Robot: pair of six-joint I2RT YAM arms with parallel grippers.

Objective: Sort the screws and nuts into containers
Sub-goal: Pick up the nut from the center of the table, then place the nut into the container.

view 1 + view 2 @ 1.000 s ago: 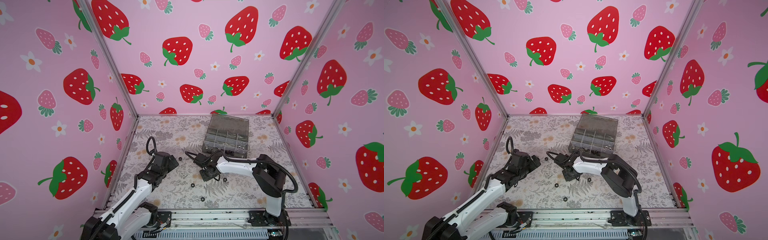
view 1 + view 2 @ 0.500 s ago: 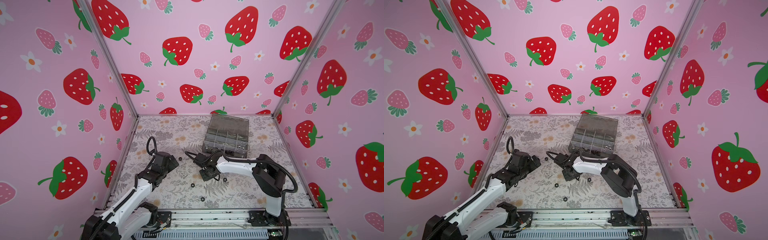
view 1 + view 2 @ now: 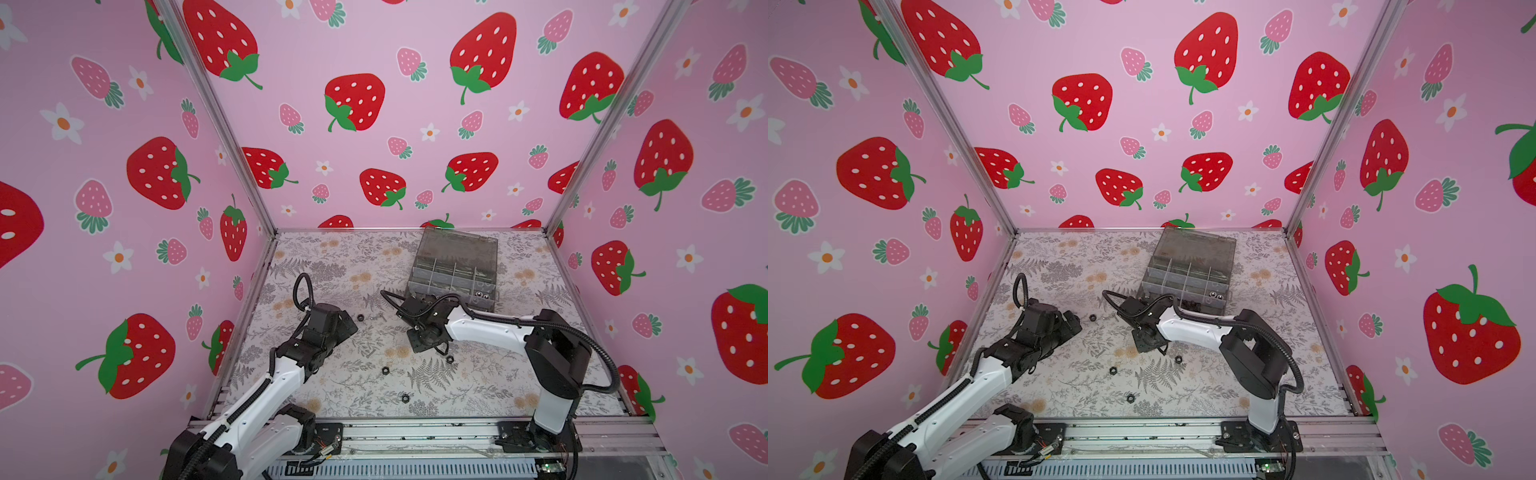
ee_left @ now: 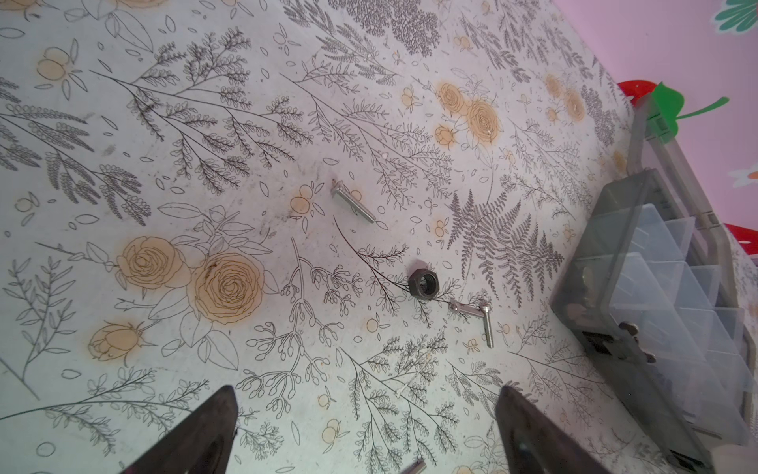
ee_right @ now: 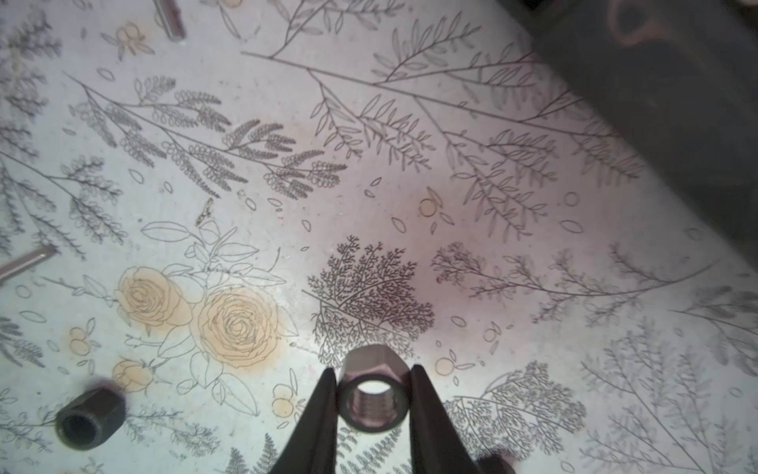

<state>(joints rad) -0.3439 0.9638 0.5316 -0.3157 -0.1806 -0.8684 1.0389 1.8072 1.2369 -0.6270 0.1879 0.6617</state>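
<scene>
Organiser box point(image 3: 459, 246): smoky grey, lid open, sat just right of centre at back of counter point(image 3: 332, 266). Two silver cap nuts point(image 3: 482, 295) lay in near-right compartment. Hex nut point(image 5: 374, 394) was pinched in right claw point(image 5: 371, 369), bore facing wrist camera. Four black hex nuts point(image 3: 385, 370) lay loose mid-counter. Silver screws point(image 4: 352, 202) lay flat, two just beside leftmost nut.

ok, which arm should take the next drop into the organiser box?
Right. Its jaws are shut on a hex nut, and that arm sits beside the organiser box. The left jaws stand open and empty, farther from the box.
</scene>
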